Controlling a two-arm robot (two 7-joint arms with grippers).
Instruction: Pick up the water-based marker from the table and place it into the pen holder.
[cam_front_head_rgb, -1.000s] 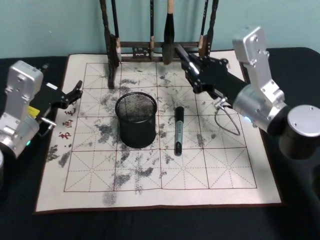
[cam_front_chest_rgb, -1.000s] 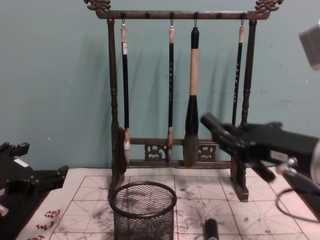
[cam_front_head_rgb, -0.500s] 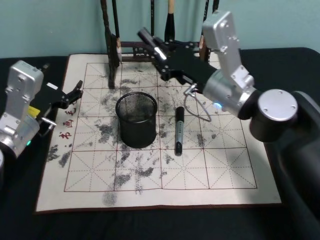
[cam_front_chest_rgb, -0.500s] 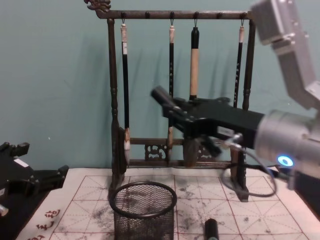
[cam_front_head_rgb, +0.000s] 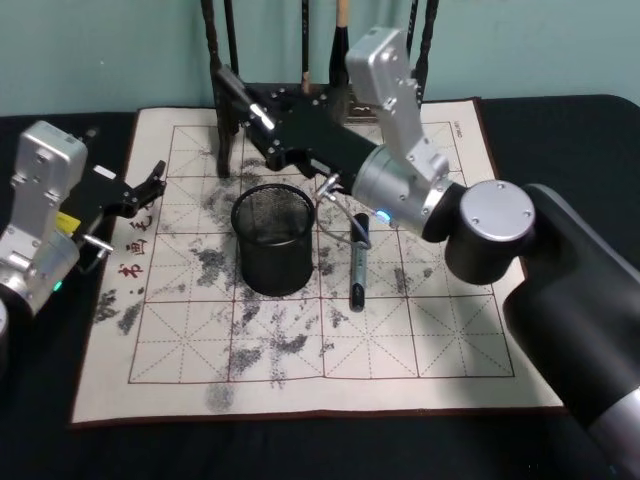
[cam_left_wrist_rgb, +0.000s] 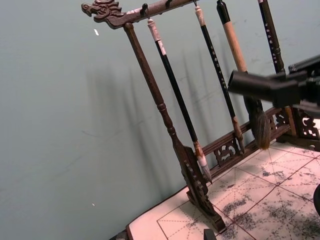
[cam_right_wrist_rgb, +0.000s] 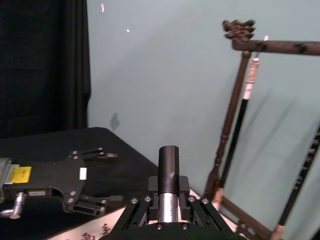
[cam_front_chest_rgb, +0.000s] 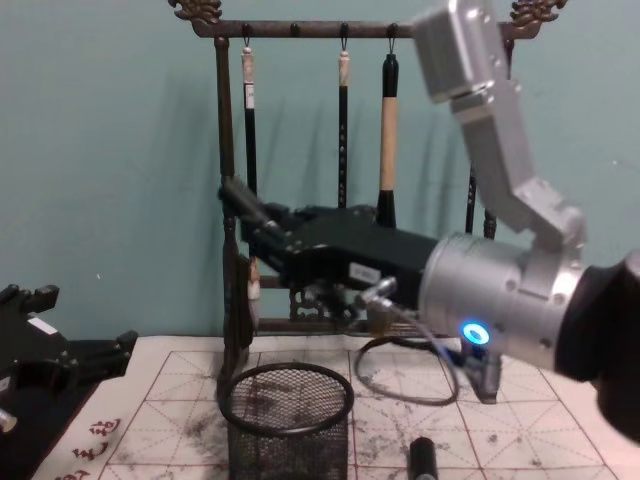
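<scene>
My right gripper (cam_front_head_rgb: 268, 125) is shut on a black marker (cam_right_wrist_rgb: 168, 172) with a silver barrel, held tilted in the air. The marker's tip (cam_front_chest_rgb: 240, 198) points toward my left, just above and behind the black wire-mesh pen holder (cam_front_head_rgb: 272, 238), which stands upright on the white mat (cam_front_head_rgb: 420, 340). A second black marker (cam_front_head_rgb: 357, 262) lies flat on the mat just right of the pen holder (cam_front_chest_rgb: 287, 420). My left gripper (cam_front_head_rgb: 150, 185) rests open at the mat's left edge, with nothing between its fingers.
A tall dark wooden brush rack (cam_front_chest_rgb: 345, 30) with several hanging brushes stands at the mat's far edge, right behind my right gripper. The dark tabletop (cam_front_head_rgb: 565, 125) surrounds the mat. The mat's front quarter holds only ink stains.
My right arm has swung left with the marker, from the rack's right end to above and behind the pen holder. The left arm and the marker on the mat have not moved.
</scene>
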